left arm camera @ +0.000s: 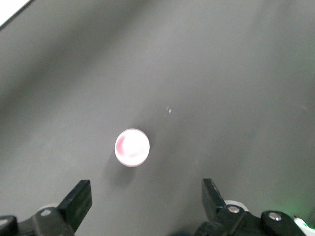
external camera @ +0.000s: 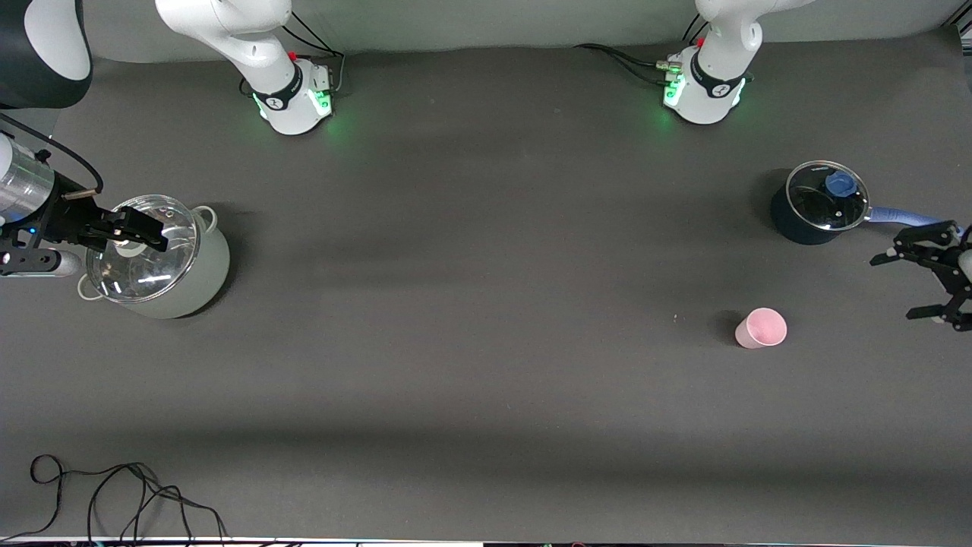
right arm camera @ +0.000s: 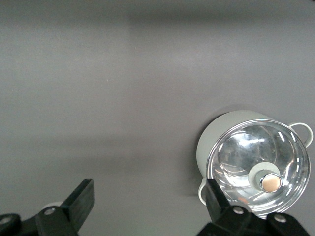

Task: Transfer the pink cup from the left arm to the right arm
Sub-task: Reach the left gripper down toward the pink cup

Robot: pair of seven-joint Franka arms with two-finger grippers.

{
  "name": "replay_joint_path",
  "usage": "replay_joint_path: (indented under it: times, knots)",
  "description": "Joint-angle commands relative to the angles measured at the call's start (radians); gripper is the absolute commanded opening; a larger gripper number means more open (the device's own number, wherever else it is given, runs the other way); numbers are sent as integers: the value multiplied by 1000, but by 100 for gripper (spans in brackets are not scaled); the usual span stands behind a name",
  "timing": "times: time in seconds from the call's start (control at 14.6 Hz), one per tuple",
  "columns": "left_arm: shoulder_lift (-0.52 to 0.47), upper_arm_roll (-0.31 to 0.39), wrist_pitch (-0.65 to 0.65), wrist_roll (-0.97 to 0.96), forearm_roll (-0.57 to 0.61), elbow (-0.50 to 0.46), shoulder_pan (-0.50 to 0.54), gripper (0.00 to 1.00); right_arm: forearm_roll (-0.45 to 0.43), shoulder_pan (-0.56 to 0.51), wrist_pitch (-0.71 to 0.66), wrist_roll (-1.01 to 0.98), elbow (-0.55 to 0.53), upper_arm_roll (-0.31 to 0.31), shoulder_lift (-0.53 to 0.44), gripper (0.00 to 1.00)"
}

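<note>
The pink cup stands upright on the dark table toward the left arm's end, mouth up. In the left wrist view the pink cup lies on the table below, ahead of the two fingers and apart from them. My left gripper hangs open over the table's end past the cup, holding nothing; the left gripper shows bare table between its fingers. My right gripper is open and empty over the lid of the pale pot; in its own view the right gripper spans bare table.
A pale green pot with a glass lid stands at the right arm's end; the pot also shows in the right wrist view. A dark blue saucepan with a glass lid stands farther from the camera than the cup. Black cables lie at the near edge.
</note>
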Motion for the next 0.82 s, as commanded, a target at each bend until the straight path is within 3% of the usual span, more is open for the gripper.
replay_joint_path:
  times: [0.0, 0.27, 0.48, 0.75]
  knots:
    - [86, -8, -50, 178, -94, 35, 81, 100, 2, 3, 17, 24, -29, 2, -31, 100]
    - [198, -10, -98, 279, -188, 35, 142, 100, 2, 2, 17, 24, -29, 2, -31, 100]
    - [276, -11, -148, 518, -303, 35, 218, 100, 2, 3, 17, 24, -29, 2, -31, 100]
    - [365, -11, -83, 739, -421, -26, 221, 100, 2, 2, 15, 24, -29, 0, -31, 100]
